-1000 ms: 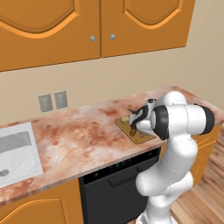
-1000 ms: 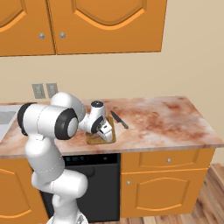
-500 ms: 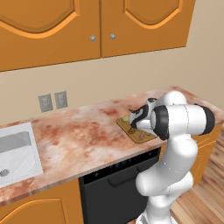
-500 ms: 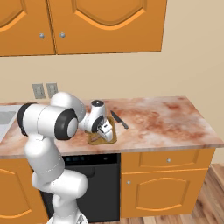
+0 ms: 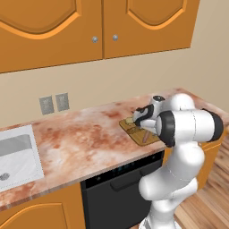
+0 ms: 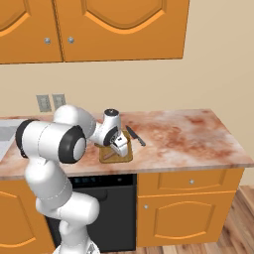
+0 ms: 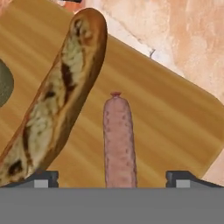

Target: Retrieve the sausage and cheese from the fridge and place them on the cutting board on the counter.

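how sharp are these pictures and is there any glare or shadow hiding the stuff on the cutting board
Hand view: close and soft; the reddish-brown sausage and a mottled baguette-like loaf lie evenly lit on the tan wooden cutting board, no glare. Left base view: sharp, flat light, but the white arm covers part of the board. Right base view: the gripper hides much of it.

Arm: hand (image 6: 116, 140) low over the cutting board (image 6: 115, 154)
Knife (image 6: 135, 136): just right of board, on the bench (image 6: 188, 136)
Sockets (image 6: 51, 102): wall, left
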Controlling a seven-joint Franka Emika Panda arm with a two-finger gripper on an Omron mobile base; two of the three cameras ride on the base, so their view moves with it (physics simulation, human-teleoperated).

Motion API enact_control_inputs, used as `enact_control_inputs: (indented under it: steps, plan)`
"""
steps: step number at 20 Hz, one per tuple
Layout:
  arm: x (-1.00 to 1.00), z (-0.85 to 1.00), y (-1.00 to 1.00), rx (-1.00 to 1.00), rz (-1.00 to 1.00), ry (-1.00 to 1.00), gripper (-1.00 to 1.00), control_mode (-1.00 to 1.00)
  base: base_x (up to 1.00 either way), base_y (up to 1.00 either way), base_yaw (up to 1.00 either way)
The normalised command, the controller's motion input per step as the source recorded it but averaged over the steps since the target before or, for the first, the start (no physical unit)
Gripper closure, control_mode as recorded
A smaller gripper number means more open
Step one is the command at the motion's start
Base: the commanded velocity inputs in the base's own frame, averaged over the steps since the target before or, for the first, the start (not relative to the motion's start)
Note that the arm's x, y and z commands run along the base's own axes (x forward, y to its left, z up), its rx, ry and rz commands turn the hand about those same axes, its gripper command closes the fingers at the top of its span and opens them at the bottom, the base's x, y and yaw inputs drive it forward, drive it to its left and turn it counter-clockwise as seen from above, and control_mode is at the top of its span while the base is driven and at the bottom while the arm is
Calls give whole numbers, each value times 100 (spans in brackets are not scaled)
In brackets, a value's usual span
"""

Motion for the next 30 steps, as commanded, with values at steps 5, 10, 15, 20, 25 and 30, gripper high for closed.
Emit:
enact_control_inputs:
  steps: [5, 10, 15, 20, 25, 30]
  plan:
    - [-11, 53, 0, 2, -1, -1, -100, -100, 0, 0, 0]
    - [-24, 68, 0, 2, 0, -1, -100, -100, 0, 0, 0]
    - [-86, 61, 0, 0, 5, -6, -100, -100, 0, 0, 0]
    - [-100, 49, 0, 0, 15, -16, -100, -100, 0, 0, 0]
    - [-89, 54, 0, 0, 14, -16, -100, -100, 0, 0, 0]
    - [-82, 67, 0, 0, 10, -11, -100, -100, 0, 0, 0]
